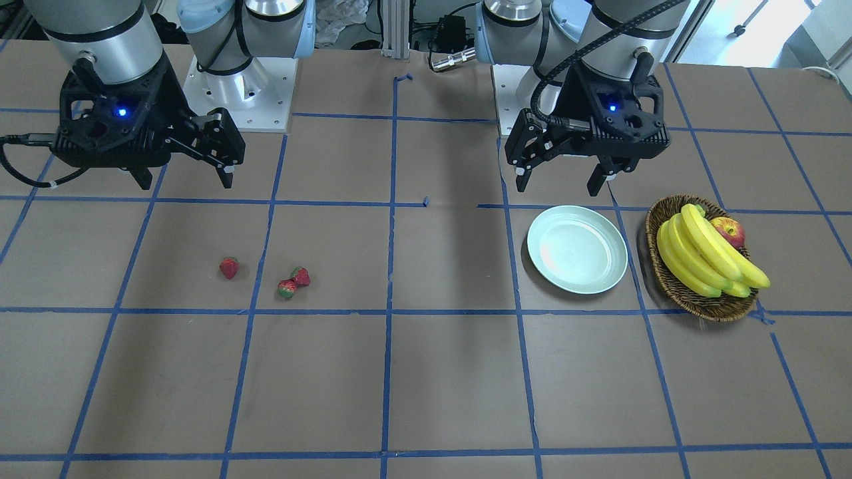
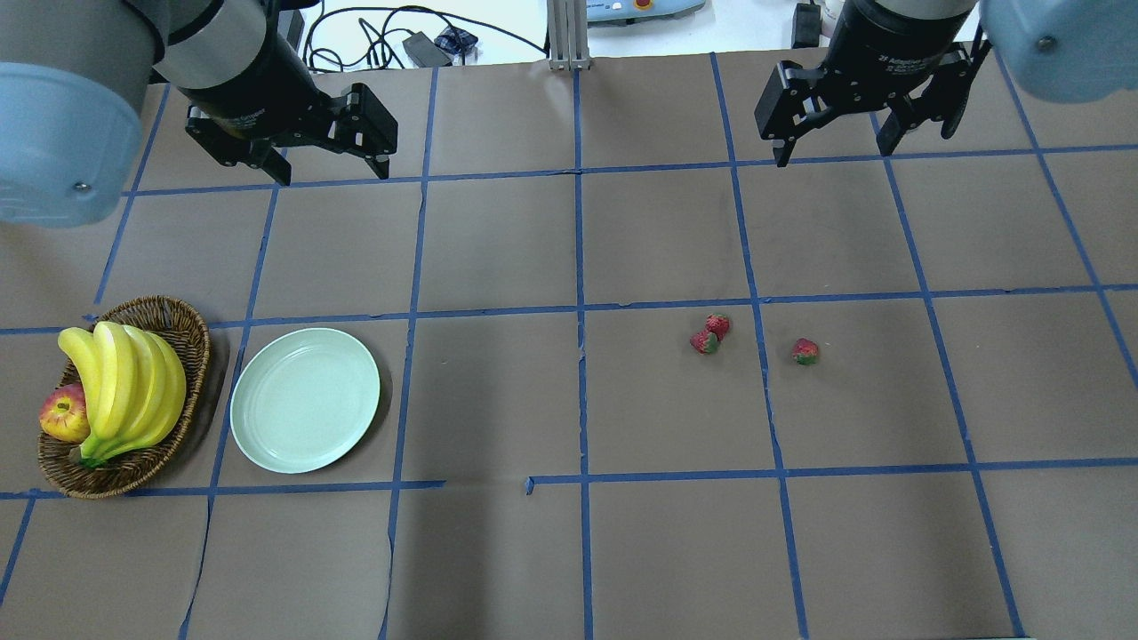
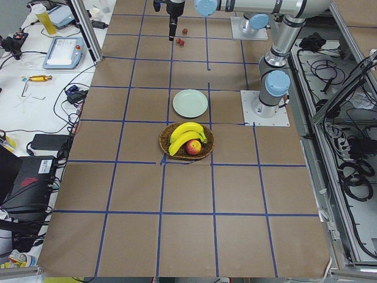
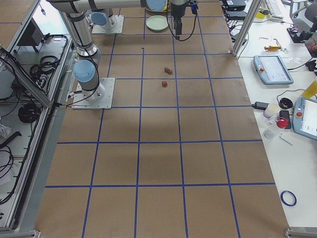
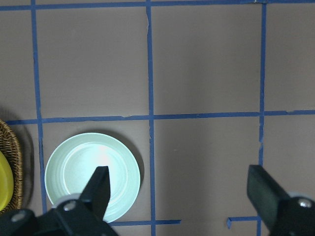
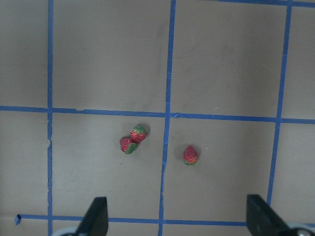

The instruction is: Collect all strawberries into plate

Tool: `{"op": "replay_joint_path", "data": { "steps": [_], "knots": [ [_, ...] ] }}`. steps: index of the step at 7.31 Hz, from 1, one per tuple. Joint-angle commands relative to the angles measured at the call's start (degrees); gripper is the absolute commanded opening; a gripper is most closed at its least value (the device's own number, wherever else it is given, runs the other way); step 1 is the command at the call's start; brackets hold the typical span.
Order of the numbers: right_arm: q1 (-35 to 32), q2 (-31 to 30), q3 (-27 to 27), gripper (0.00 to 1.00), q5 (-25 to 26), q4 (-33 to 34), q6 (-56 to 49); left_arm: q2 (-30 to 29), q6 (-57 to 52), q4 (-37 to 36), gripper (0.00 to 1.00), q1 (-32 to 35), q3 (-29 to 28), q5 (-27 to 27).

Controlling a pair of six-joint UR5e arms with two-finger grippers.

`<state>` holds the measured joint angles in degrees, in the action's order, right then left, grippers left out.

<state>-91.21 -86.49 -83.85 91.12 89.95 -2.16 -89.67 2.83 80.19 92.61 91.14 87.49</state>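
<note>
On the brown bench [image 2: 498, 551], in the robot's right half, lie three strawberries [image 2: 718, 325]. Two of them touch as a pair [image 2: 705, 341], and a single strawberry [image 2: 805, 351] sits near them, across a line of blue tape [image 2: 766, 391]. Well apart from them, in the left half, rests the pale green plate [image 2: 305, 400], flat on the bench. Just beside the plate's left edge stands a wicker basket [image 2: 191, 333] holding yellow bananas [image 2: 124, 382] and a red-yellow apple [image 2: 62, 416]. Above the far side of the bench, the left pincer [image 2: 333, 173] hangs with its fingers spread wide, holding nothing. The right pincer [image 2: 833, 156] hangs likewise, spread wide and holding nothing, with the strawberries beneath its wrist camera.
</note>
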Motion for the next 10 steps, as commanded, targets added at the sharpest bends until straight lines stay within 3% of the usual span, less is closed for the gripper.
{"op": "replay_joint_path", "data": {
  "steps": [1,10],
  "knots": [
    [0.0,0.0,0.2,1.00,0.1,0.0,-0.1,0.4,0.1,-0.1,1.00,0.0,0.8,0.1],
    [0.1,-0.6,-0.7,1.00,-0.3,1.8,-0.3,0.5,-0.2,0.1,1.00,-0.1,0.5,0.1]
  ]
}}
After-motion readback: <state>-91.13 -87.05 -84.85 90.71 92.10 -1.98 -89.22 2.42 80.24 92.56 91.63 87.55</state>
